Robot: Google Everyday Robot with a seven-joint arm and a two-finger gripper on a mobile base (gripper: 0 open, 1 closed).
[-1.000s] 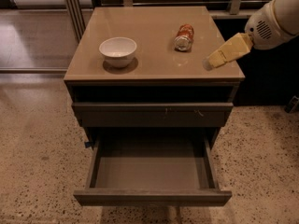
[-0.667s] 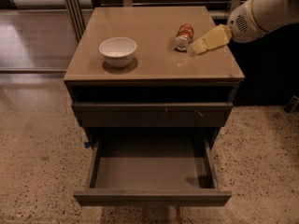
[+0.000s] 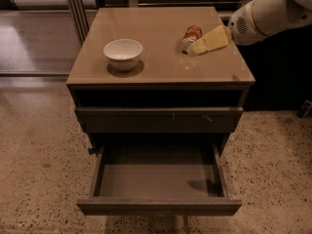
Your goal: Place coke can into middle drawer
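Observation:
The coke can point(image 3: 191, 36), red-orange with silver ends, lies on its side on the cabinet top point(image 3: 161, 43), toward the back right. My gripper point(image 3: 196, 47) reaches in from the right on a white arm, its yellowish fingertips well above the cabinet top, overlapping the can's near end only in the view. The middle drawer point(image 3: 158, 179) is pulled out below, its grey floor bare.
A white bowl point(image 3: 123, 53) stands on the left part of the cabinet top. A closed drawer front point(image 3: 158, 119) with small marks sits above the open drawer. Speckled floor surrounds the cabinet; metal posts and dark furniture stand behind it.
My gripper has moved left and toward the can, from the right edge of the cabinet top to a place well above the top, nearer the can. The can, bowl and drawer have not moved.

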